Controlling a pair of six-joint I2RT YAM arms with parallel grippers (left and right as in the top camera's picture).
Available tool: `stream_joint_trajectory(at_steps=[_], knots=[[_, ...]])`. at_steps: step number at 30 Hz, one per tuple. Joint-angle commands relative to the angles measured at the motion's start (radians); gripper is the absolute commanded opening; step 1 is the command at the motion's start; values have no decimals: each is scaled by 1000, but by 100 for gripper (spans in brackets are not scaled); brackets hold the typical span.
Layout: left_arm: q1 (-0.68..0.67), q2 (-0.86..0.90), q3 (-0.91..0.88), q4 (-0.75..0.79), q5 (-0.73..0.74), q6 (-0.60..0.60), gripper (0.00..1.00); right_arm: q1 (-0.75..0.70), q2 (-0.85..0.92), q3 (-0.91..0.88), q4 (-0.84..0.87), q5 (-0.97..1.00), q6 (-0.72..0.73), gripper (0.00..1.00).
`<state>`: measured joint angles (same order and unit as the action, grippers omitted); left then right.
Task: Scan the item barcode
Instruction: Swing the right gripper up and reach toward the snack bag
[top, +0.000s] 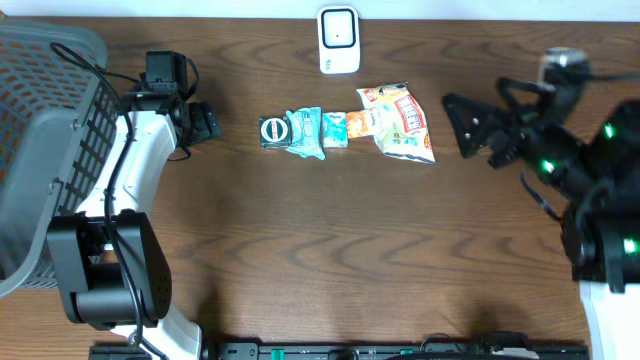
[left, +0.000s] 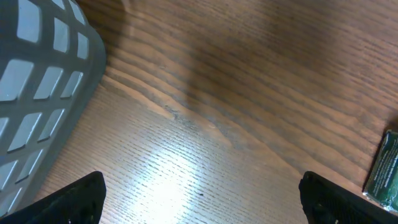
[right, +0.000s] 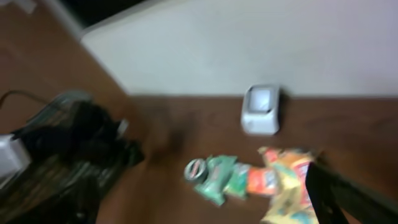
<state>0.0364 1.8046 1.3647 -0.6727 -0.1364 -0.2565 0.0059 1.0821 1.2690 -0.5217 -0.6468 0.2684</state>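
Brown wood table (top: 320, 240) lies under everything you see. Your left gripper (top: 210, 124) has its jaws spread wide with nothing between them. Your right gripper (top: 458, 125) is spread wide too, and it holds nothing. They hang over bare wood, one on each side of the snacks.

Between them you have five packets in one row, each touching the next:
- a dark green packet with a round mark (top: 272, 131)
- a teal crinkly packet (top: 303, 131)
- a small white and teal packet (top: 335, 128)
- a small orange packet (top: 361, 123)
- a big yellow and orange chip bag (top: 405, 122)

One white box-shaped scanner (top: 339, 40) stands behind the row, near the far edge. One grey plastic mesh basket (top: 40, 150) sits at the left side.

From the left wrist you see two black fingertips (left: 74, 199) far apart and the basket's wall. You also see just the edge of the dark green packet, but not the other four. The right wrist view is blurry. It still shows you the scanner, the row and a pale wall (right: 249, 43) behind the table, which the overhead view shows as a strip along its top edge.
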Motion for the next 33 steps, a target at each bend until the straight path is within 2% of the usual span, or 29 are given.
stream_joint_trajectory(at_steps=[1, 5, 12, 19, 26, 33], knots=[[0, 0, -6, 0, -5, 16, 98, 9, 59, 27, -45, -149, -30, 99], [0, 0, -6, 0, -5, 16, 98, 9, 118, 27, -198, -160, -30, 99], [0, 0, -6, 0, -5, 16, 98, 9, 169, 24, -249, -127, -30, 99], [0, 0, -6, 0, -5, 16, 98, 48, 235, 23, -341, 99, -25, 99], [0, 0, -6, 0, -5, 16, 98, 120, 365, 23, -354, 203, -18, 99], [0, 0, -6, 0, -5, 16, 98, 127, 485, 23, -348, 190, -14, 99]])
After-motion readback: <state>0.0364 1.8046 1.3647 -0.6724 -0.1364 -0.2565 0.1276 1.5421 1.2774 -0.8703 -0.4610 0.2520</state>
